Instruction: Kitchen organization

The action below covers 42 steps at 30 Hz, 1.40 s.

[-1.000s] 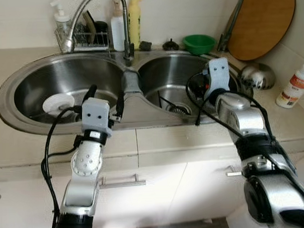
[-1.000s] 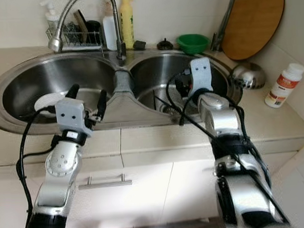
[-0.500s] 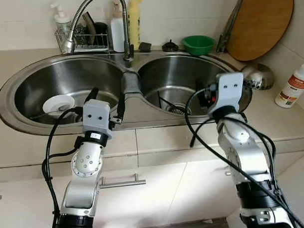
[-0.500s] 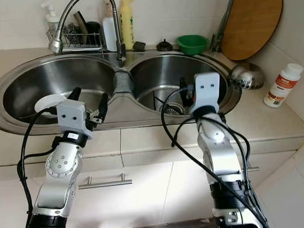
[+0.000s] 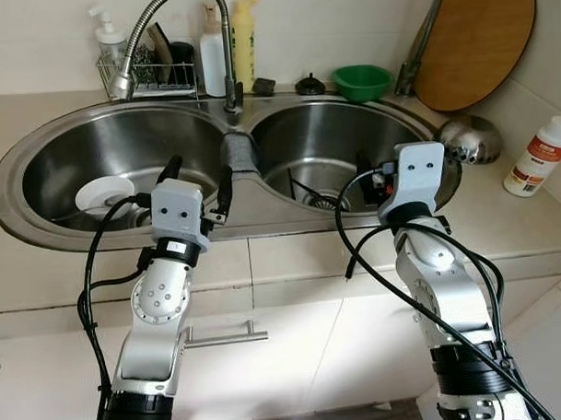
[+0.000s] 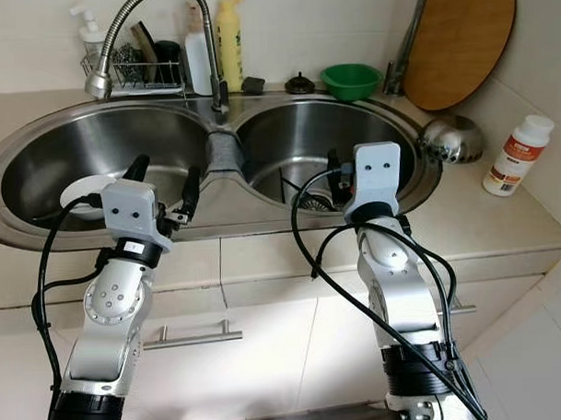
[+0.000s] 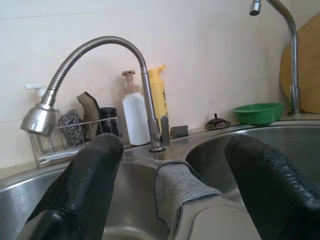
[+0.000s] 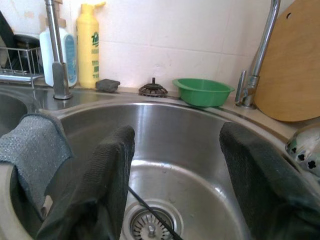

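**Both grippers hovering open at the near rim of a double sink**

The robot is facing a stainless double sink (image 5: pixel 41 218) set into a pale surface (image 5: pixel 530 224). The left gripper (image 5: pixel 198 181) is hanging over the near rim, close to the divider between the two basins, with its fingers (image 7: pixel 80 190) spread apart and holding nothing. The right gripper (image 8: pixel 175 175) is reaching over the near edge of the right basin, its fingers (image 8: pixel 107 175) also standing apart and empty, pointing level toward the far side of the basin.

A grey cloth (image 5: pixel 239 156) is draping over the divider between the basins, just beyond the left gripper. A white round dish (image 5: pixel 103 193) is lying in the left basin, near its left side. A thin dark stick (image 5: pixel 303 188) is resting in the right basin beside the drain.

Along the far edge, a flexible faucet (image 5: pixel 154 21) is arching over the left basin. To its left a wire rack (image 5: pixel 147 72) is holding scrubbing tools, with a pump bottle (image 5: pixel 109 41) beside it. A white bottle (image 5: pixel 212 56) and a yellow bottle (image 5: pixel 243 41) are standing just behind the faucet base. A green bowl (image 5: pixel 364 81) is sitting at the far right of the sink, and a round wooden board (image 5: pixel 477 42) is leaning against the wall beyond it. A round metal strainer (image 5: pixel 469 139) is lying on the right of the surface, near a white bottle with an orange label (image 5: pixel 537 155).
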Tool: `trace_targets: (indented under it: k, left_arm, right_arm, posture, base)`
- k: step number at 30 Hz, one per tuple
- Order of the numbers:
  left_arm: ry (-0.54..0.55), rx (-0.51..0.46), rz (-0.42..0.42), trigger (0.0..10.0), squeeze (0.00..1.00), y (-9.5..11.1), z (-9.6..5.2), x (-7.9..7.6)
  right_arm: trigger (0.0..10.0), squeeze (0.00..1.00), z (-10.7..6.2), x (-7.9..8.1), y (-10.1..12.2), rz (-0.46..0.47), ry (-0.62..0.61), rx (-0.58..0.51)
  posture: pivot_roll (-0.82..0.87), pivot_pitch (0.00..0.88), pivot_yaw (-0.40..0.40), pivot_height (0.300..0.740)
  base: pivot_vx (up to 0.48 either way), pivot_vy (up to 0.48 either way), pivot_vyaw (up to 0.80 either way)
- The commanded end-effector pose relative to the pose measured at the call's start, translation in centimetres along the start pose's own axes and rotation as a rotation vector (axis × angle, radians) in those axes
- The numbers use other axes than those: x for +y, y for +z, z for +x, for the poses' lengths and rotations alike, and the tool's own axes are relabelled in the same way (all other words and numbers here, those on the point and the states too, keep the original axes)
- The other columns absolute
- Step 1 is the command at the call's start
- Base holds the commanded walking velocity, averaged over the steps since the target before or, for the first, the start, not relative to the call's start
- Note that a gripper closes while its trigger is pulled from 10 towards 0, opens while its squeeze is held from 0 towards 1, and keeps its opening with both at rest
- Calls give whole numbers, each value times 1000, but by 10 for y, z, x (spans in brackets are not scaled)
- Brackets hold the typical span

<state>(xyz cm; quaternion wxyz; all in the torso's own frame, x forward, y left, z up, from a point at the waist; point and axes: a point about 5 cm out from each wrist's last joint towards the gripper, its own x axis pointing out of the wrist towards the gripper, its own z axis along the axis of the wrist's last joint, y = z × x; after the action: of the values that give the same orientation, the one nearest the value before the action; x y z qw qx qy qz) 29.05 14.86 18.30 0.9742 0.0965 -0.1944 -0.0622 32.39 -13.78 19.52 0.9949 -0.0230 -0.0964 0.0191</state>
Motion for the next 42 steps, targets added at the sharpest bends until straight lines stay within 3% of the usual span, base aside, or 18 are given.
trace_targets:
  k: [1, 18, 30, 42]
  left_arm:
    - [-7, -18, -8, 10000, 0, 4, 1, 0]
    - [-16, -26, 0, 10000, 0, 5, 1, -2]
    - [-16, -44, 11, 10000, 0, 6, 1, -2]
    - [-20, -49, 18, 10000, 0, 6, 0, -4]
  right_arm:
    - [10000, 0, -2, -1, 4, -3, -9, -14]
    - [10000, 0, -1, 0, 3, 0, -14, -11]
    - [10000, 0, -6, 0, 3, -23, -4, -14]
    - [10000, 0, -18, -4, 3, -60, -15, -36]
  posture:
    - [-16, 0, -85, 740]
    - [-15, 0, -88, 740]
    - [-25, 0, -84, 740]
    - [-35, 0, -81, 740]
  base:
    - [0, 480, 0]
    - [0, 480, 0]
    - [0, 0, 0]
    - [0, 0, -791]
